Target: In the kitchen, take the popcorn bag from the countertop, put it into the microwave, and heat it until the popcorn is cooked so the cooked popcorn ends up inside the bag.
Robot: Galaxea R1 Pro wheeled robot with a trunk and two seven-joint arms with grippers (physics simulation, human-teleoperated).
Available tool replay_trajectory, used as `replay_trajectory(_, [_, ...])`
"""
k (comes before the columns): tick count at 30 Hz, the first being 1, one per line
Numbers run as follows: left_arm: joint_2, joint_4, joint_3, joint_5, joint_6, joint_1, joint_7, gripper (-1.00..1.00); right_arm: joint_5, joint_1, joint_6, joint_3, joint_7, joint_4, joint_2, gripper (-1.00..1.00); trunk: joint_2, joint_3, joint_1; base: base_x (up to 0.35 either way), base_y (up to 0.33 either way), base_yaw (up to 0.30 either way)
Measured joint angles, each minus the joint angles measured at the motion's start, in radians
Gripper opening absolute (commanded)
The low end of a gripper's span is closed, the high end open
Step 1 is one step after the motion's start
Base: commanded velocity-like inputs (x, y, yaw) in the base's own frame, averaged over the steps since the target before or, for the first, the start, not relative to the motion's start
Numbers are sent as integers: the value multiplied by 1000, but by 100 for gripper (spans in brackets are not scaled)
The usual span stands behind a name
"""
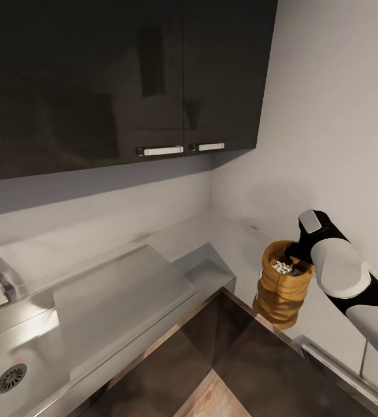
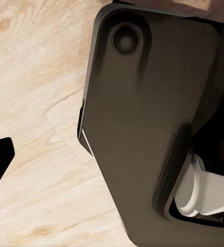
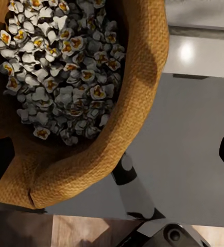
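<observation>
Nearest, bottom of head view: wood plank floor (image 1: 209, 399), dark glossy cabinet fronts (image 1: 235, 353) meeting at an inside corner.

Right arm (image 1: 342, 275) comes in from the right, white and black shell. Popcorn bag (image 1: 283, 284) stands on the right-hand countertop, near its front edge. Right gripper (image 1: 293, 253) is at the bag's rolled rim; it is wide open, not clamped on the rim, fingers far apart. Right wrist view: looking down into the bag, popcorn (image 3: 60, 67) heaped inside, pale popped bits with yellow centres, burlap rim curling round.

Left wrist view: dark robot body panel (image 2: 148, 128) over wood floor; only a dark finger tip at the frame edge, left gripper state can't be told.

Further out: grey metal countertop (image 1: 113, 289) with drainboard, sink (image 1: 15, 359) with round drain at left, tap partly in frame. Counter runs into the corner, a second stretch along the right wall.

Back: pale grey walls, dark glossy upper cabinets (image 1: 119, 81) with two silver bar handles (image 1: 180, 149).
</observation>
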Motion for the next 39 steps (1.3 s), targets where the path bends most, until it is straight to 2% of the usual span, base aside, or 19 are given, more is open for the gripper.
replay_trajectory(5, [0, 0, 0, 0, 0, 0, 0, 100, 1, 0, -1, 1, -1, 0, -3, 100, 0, 0, 0, 12, -6, 0])
replay_trajectory(13, [0, 0, 0, 0, 0, 0, 0, 100, 1, 0, -8, -3, -42, 0, -4, 100, 0, 0, 0, 0, 0, 0])
replay_trajectory(25, [0, 0, 0, 0, 1, 0, 0, 100, 0, 0, -8, -4, -45, 0, -4, 100, 0, -13, 0, 0, 0, 0])
replay_trajectory(30, [0, 0, 0, 0, 0, 0, 0, 100, 0, 0, -8, -5, -45, 0, -4, 100, 0, -15, 0, 164, 0, -8])
replay_trajectory(39, [0, 0, 0, 0, 0, 0, 0, 100, 0, 0, -8, -6, -45, 0, -4, 100, 0, -24, 0, 27, 0, -105])
